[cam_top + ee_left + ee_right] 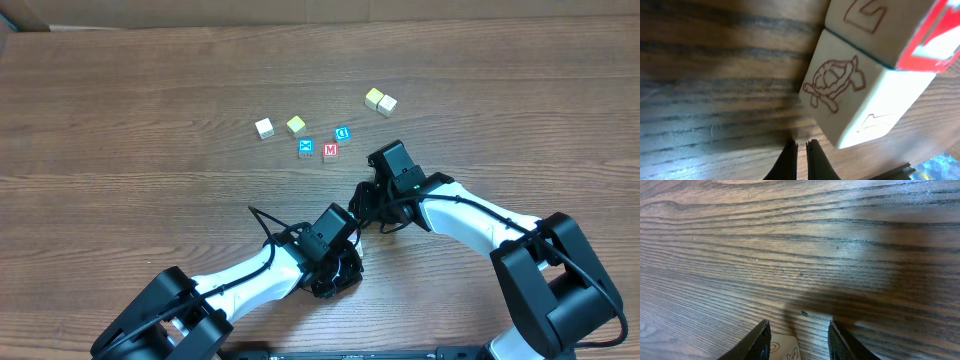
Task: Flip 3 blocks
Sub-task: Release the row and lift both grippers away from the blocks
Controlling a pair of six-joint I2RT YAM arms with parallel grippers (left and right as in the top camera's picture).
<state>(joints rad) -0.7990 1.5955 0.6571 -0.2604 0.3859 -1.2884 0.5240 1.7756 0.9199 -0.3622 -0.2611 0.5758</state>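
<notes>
The left pincer (801, 157) is seen pressed together and empty, low over the worktop (715, 75). Just ahead of it a pale cube (850, 95) bearing a turtle drawing lies touching a red-faced cube (875, 20). The right pincer (799, 324) stands apart, and a third cube (785, 351) shows between its fingers, not visibly clamped. The cubes are judged light, stiff and smooth. Two opposite free faces should be taken squarely, lest a cube be squeezed out.

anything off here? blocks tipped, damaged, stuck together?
Nothing looks broken or spilled. One thing stands out in the left wrist view: a turtle block sits flush against a red-faced block. Both lie askew to the grain of the table, right beside the shut, empty left fingers.
</notes>
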